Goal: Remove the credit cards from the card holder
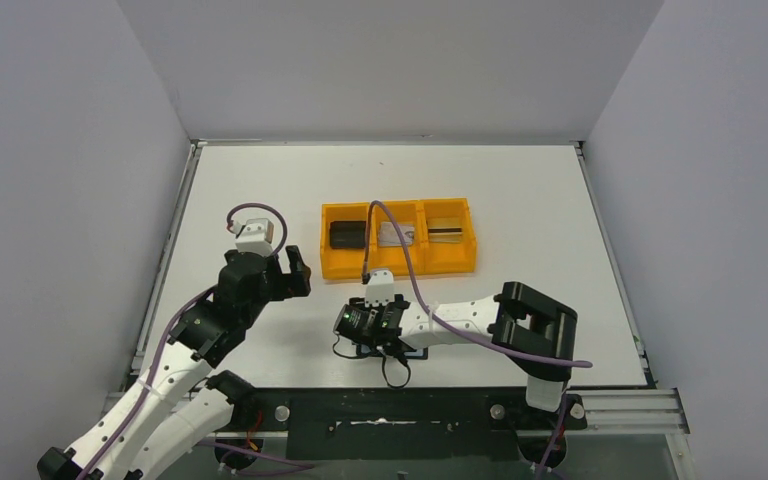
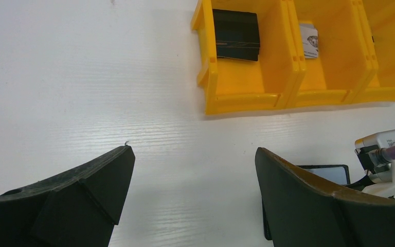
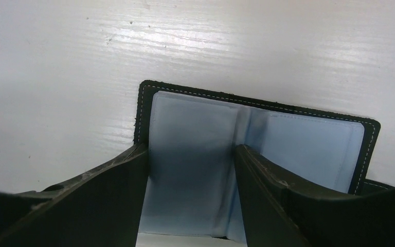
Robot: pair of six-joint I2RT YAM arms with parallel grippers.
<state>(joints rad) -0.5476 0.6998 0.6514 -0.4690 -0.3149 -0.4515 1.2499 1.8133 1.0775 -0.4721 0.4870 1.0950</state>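
Note:
The card holder (image 3: 308, 149) lies open and flat on the white table, its shiny blue-grey pockets facing up; no card shows in them. My right gripper (image 3: 190, 149) is open right over it, its fingers straddling the left pocket. In the top view the right gripper (image 1: 365, 325) hides most of the holder. A corner of the card holder (image 2: 329, 172) shows in the left wrist view. The silvery-grey card (image 1: 396, 235) lies in the middle compartment of the orange tray (image 1: 400, 265), the gold card (image 1: 446, 230) in the right one. My left gripper (image 1: 282, 268) is open and empty above the table, left of the tray.
A small chunky black block (image 1: 347, 235) sits in the tray's left compartment; it also shows in the left wrist view (image 2: 235, 34). The tray (image 2: 247, 95) stands just beyond the holder. Grey walls close in the table at the left, right and back.

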